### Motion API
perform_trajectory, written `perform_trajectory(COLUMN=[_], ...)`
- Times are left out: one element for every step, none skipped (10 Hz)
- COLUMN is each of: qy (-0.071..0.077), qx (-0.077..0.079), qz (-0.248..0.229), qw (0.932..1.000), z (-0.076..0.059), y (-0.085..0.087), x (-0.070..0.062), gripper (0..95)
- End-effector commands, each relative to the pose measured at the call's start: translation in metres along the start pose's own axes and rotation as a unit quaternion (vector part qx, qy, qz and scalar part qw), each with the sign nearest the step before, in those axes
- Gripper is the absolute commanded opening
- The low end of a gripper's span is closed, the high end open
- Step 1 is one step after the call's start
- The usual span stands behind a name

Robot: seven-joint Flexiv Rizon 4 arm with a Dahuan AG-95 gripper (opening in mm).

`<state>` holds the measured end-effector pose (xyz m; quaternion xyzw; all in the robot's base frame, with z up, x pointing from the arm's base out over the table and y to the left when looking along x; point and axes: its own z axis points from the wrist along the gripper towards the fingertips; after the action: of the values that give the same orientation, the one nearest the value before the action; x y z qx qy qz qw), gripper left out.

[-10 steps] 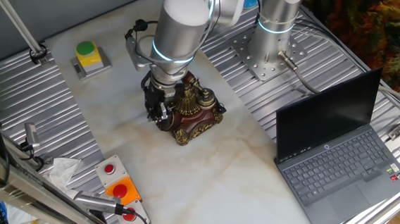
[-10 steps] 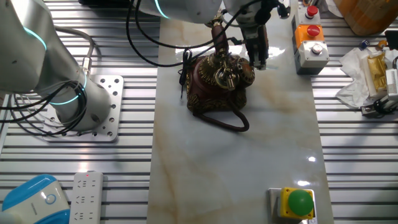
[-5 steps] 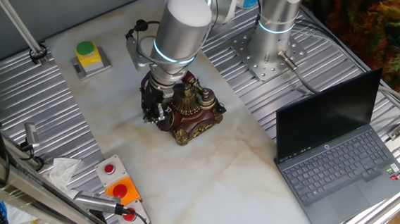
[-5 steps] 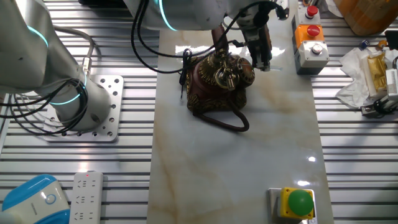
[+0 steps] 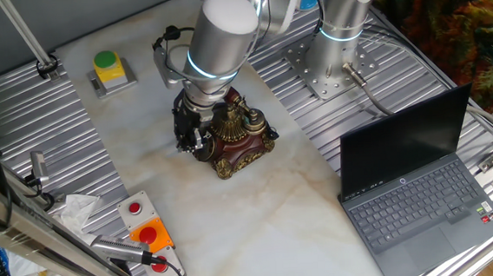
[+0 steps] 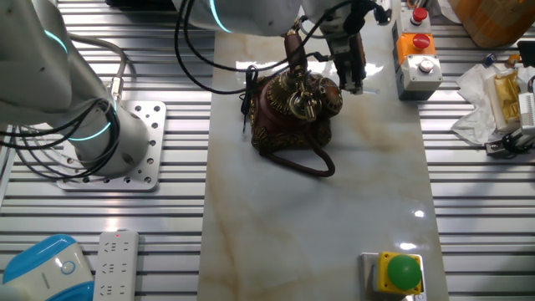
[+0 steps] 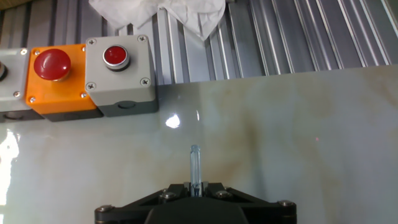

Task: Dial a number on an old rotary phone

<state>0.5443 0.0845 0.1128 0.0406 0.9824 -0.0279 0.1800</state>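
The old rotary phone [image 6: 292, 113] sits on the marble table [image 6: 334, 217], near its far end in the other fixed view, handset resting on the cradle. The pincer [image 6: 349, 71] hangs just beside the phone, toward the button boxes [image 7: 87, 78]. In the hand view a thin clear rod [image 7: 194, 167] sticks out from between its closed jaws, clamped there (a dialing stylus, by the look of it). The rod points at bare marble, not the dial.

My read: this is the approach, with no finger hole engaged yet. Next comes steering the rod tip into a dial hole.

The handset's long axis runs along the table's length; which way the dial faces, I cannot tell.
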Motion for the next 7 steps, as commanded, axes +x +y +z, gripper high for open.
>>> perform_trajectory(qy=[-0.004, -0.004, -0.005, -0.006, -0.008, -0.009, -0.012], qx=[-0.001, -0.001, -0.001, -0.002, -0.002, -0.002, -0.002], qz=[0.0, 0.001, 0.0, 0.0, 0.0, -0.001, -0.002], qw=[1.0, 1.0, 1.0, 1.0, 1.0, 1.0, 0.9999], z=[0.0032, 0.0032, 0.0032, 0.0032, 0.0032, 0.0032, 0.0033], y=[0.0006, 0.0006, 0.0006, 0.0006, 0.0006, 0.0006, 0.0006], x=[-0.0018, -0.0018, -0.0018, -0.0018, -0.0018, -0.0018, -0.0018], gripper=[0.0, 0.0, 0.0, 0.0, 0.0, 0.0, 0.0])
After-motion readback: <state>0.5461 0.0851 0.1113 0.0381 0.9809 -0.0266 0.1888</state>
